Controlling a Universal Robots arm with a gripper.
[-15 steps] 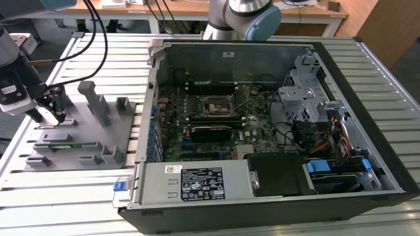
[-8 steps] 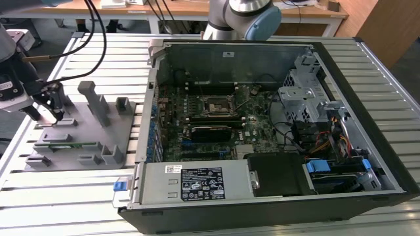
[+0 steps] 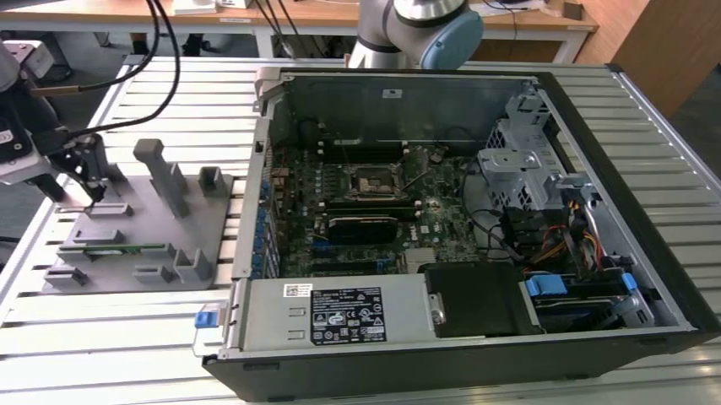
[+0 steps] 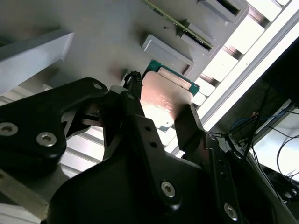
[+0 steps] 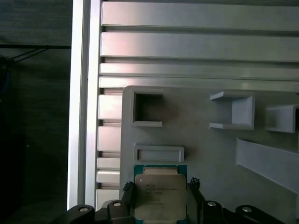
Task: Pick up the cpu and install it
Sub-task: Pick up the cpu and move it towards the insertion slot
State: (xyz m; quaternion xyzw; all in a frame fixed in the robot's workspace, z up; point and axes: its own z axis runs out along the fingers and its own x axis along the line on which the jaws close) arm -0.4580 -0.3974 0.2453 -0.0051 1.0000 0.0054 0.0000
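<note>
The end effector (image 3: 81, 196) sits at the 9 o'clock side of the exterior view, over the far corner of a grey tray (image 3: 124, 253) on the slatted desk (image 3: 169, 93). Its fingers (image 5: 128, 189) are drawn in narrowly and closed against two opposite edges of the cpu (image 5: 160, 196). The cpu is held flat, metal top up, clear of the tray surface near the tray's outer rim.

A strip of bare slats separates the tray from the open computer case (image 3: 631, 211), which fills the exterior view from the centre to 3 o'clock. The case walls stand up all round the motherboard. The black socket frame (image 3: 372, 180) lies well inside them, with open board close around it and a drive cage at its 3 o'clock. An upright tray post (image 3: 169, 173) stands between the end effector and the case. The arm's base (image 3: 417, 25) rises at 12 o'clock.

The first wrist view shows the cpu squarely from above, just beside a shallow rectangular block (image 5: 159, 153), and the desk's edge rail (image 5: 84, 93) near the tray rim. The second wrist view looks along the black finger links and shows the green board edge of the cpu (image 4: 163, 93) and a card (image 4: 187, 28) standing in a tray slot.
</note>
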